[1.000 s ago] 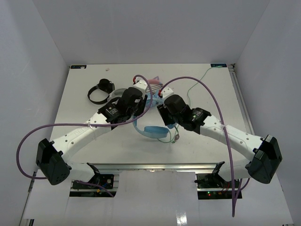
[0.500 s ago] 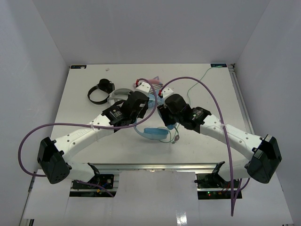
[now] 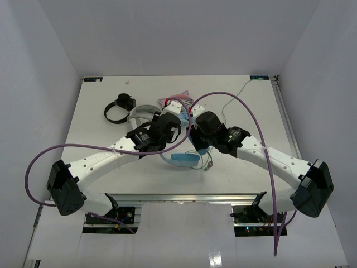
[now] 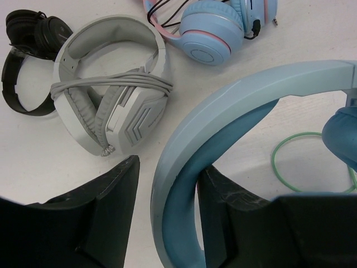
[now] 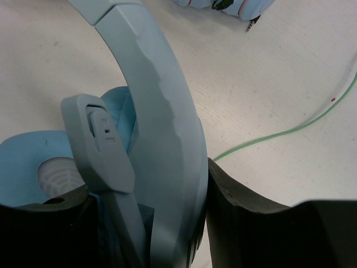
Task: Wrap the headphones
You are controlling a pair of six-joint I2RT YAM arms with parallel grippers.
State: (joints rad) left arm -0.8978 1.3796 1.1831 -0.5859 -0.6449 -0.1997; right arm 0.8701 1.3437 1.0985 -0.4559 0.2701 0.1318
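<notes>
Right jaws clamp the headphones [image 5: 162,111] by the headband [image 4: 234,95]; left jaws straddle it, slightly open

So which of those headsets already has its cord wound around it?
The grey-white pair: its grey cord is bundled across the cups. The light-blue pair's green cable lies loose on the table.
</notes>
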